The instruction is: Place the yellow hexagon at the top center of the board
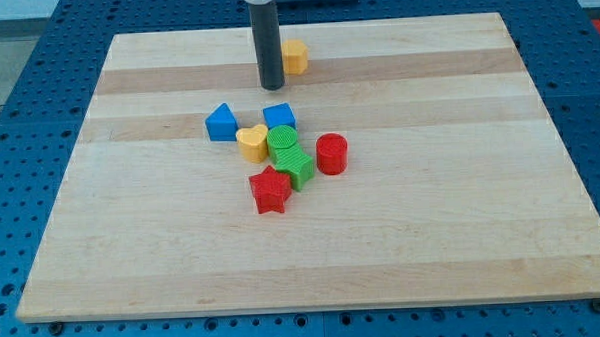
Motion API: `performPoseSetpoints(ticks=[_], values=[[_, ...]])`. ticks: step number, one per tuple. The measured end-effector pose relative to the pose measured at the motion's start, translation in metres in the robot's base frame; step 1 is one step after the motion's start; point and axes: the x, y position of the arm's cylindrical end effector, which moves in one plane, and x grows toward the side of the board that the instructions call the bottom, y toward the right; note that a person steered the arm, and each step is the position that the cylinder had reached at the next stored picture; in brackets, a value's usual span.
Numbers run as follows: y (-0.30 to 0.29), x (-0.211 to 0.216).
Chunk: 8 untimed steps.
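The yellow hexagon (295, 57) already sits near the top middle of the board (482, 232), and my tip (271, 87) rests just beside it, toward the view's lower left; the rod partly hides its left edge, so I cannot tell if they touch. The rod holds nothing; it is only a bare pushing end. The risk, as I judge it, is a shove too many: any further push toward the view's top could slide the hexagon off the far edge of the wood. A glancing contact could also spin it sideways. Below, well apart, lies 1 cluster: a blue triangle (220, 123), a blue block (279, 116), a yellow heart (252, 143), 2 green blocks (292, 157), a red cylinder (332, 153), a red star (270, 190). None of them blocks the way
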Motion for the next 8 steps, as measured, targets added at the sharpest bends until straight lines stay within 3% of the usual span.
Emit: performPoseSetpoints(ticks=[6, 7, 8], values=[[0.022, -0.04], [-0.045, -0.008], [-0.049, -0.007]])
